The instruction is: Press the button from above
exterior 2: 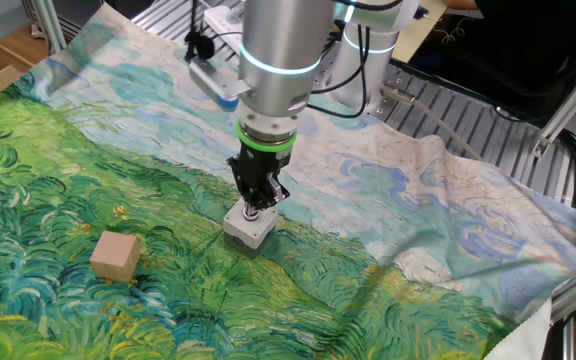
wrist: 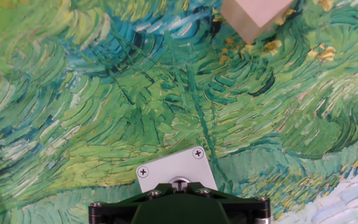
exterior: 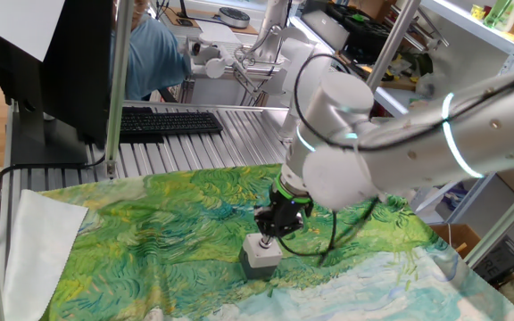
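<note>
The small grey square box [exterior: 261, 254] sits on the painted cloth, and it also shows in the other fixed view [exterior 2: 249, 228] and in the hand view [wrist: 166, 168]. Only a sliver of its silver button [wrist: 179, 181] shows between my fingertips. My gripper [exterior: 265, 237] stands upright right above the box, fingers together, tips down on the button [exterior 2: 253, 209]. In the hand view my gripper [wrist: 179, 185] fills the bottom edge and covers the near half of the box.
A plain wooden cube [exterior 2: 115, 255] lies on the cloth to one side of the box, and it shows at the top of the hand view [wrist: 253, 15]. A black keyboard [exterior: 168, 122] and a monitor stand behind the cloth on the metal table.
</note>
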{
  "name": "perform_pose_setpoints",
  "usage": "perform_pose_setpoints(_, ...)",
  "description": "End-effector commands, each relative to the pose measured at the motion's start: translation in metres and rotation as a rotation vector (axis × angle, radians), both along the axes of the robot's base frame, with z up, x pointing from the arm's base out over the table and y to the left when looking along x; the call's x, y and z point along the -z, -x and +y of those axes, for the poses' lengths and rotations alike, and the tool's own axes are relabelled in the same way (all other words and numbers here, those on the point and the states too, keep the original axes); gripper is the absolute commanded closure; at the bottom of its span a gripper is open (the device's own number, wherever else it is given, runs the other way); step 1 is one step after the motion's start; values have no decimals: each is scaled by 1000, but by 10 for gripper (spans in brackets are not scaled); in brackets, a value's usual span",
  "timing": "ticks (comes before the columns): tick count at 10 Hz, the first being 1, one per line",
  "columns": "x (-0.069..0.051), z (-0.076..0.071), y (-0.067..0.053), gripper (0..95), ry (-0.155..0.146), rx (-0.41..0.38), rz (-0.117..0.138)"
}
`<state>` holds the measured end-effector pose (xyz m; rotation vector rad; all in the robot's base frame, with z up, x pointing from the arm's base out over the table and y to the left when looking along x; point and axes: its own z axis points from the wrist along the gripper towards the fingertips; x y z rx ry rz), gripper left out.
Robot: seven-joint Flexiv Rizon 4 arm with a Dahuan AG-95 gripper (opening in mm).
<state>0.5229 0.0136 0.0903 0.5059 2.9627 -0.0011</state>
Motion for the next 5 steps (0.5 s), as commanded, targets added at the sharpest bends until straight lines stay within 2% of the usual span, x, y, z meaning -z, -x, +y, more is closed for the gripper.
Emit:
perform_pose_setpoints(1, 14, 0, 0, 950, -19, 5, 2)
perform_pose_setpoints(5, 10, 0, -4, 950, -15, 8, 25)
